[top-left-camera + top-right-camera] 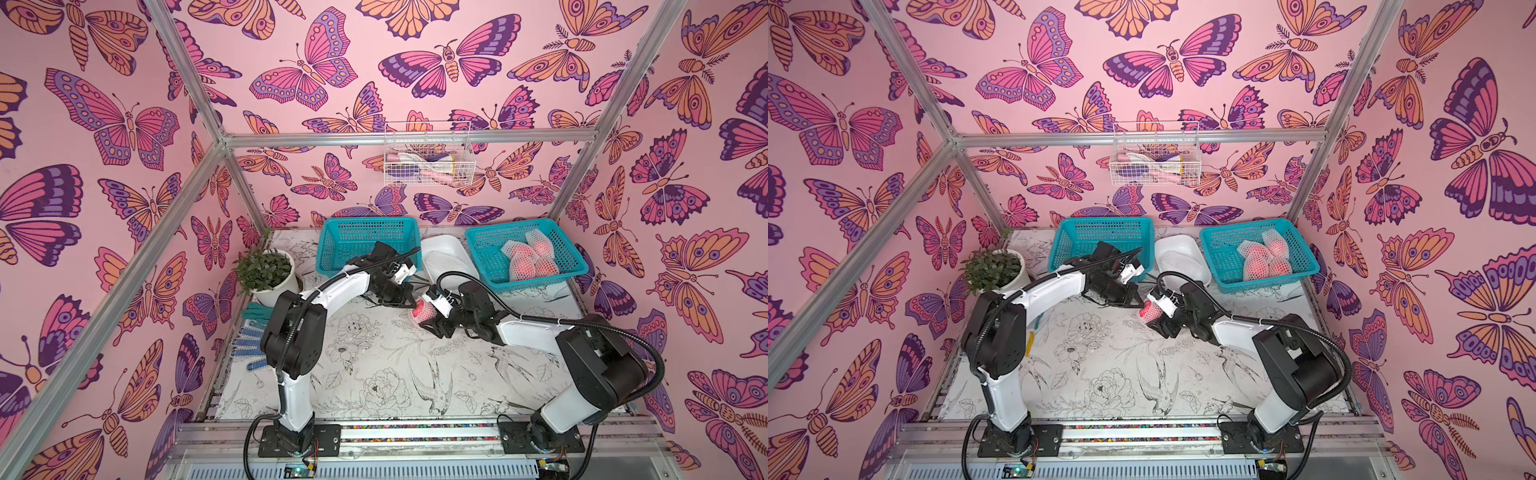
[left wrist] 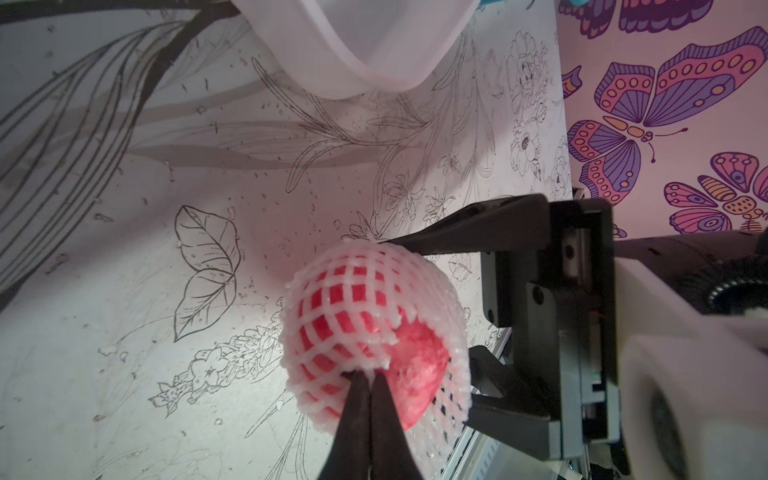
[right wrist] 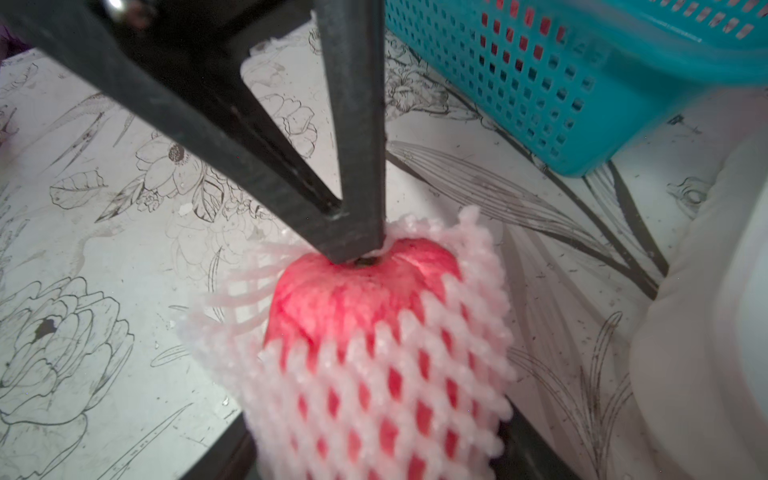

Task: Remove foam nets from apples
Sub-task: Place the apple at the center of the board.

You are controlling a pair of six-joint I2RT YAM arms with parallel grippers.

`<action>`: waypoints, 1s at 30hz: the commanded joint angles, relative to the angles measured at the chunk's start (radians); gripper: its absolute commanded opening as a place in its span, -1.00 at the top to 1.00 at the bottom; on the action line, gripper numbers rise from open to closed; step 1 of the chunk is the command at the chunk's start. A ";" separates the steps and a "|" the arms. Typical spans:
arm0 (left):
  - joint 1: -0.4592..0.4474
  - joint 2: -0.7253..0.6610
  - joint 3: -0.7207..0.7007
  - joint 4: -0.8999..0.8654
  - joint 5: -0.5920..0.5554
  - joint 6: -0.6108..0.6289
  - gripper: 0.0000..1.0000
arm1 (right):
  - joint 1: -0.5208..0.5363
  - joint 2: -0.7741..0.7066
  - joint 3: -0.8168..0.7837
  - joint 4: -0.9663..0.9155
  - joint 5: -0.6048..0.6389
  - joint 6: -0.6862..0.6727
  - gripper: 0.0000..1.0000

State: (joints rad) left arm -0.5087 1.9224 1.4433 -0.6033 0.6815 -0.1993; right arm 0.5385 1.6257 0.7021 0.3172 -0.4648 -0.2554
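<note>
White foam mesh net (image 2: 357,299) is wrapped round a small red apple (image 2: 415,374). The pair hangs low over the middle of the flower-printed surface (image 1: 374,357), between the two arms and well apart from the teal plastic basket (image 1: 536,282) of netted apples at the back. The right jaws hold it across its middle, standing fairly wide with one finger on each flank of the sleeve. From where I stand the sleeve's long axis lies nearly level, running out of the right jaws straight toward the left arm, with the apple's bare, dimpled end facing that way. The left jaws are shut to a point right at that end and look to have pinched the net's loose rim beside the dimple, though I can't make out how much foam is caught. I'd judge any pull must follow that axis, away from the right jaws. Since those jaws pin net and fruit together, the sleeve may stretch rather than slide.
</note>
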 commanded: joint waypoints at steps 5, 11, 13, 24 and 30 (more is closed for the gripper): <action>-0.003 0.066 -0.009 -0.025 0.055 0.011 1.00 | 0.008 0.037 -0.032 0.067 0.000 -0.003 -0.35; -0.011 0.070 -0.017 -0.025 0.036 0.010 1.00 | 0.009 0.048 -0.045 0.095 0.003 0.010 -0.59; -0.011 0.067 -0.015 -0.023 0.036 0.008 1.00 | 0.009 0.033 -0.058 0.095 0.004 -0.001 -0.68; -0.033 0.039 -0.037 -0.001 0.029 -0.013 1.00 | 0.025 -0.100 -0.121 0.053 0.042 -0.033 -0.98; -0.043 0.028 -0.038 0.004 0.022 -0.019 1.00 | 0.025 -0.096 -0.117 0.065 0.061 -0.007 -0.98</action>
State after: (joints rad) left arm -0.5434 1.9892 1.4216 -0.5995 0.7090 -0.2123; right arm 0.5571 1.5330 0.5865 0.3775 -0.4187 -0.2684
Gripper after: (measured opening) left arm 0.049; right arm 0.990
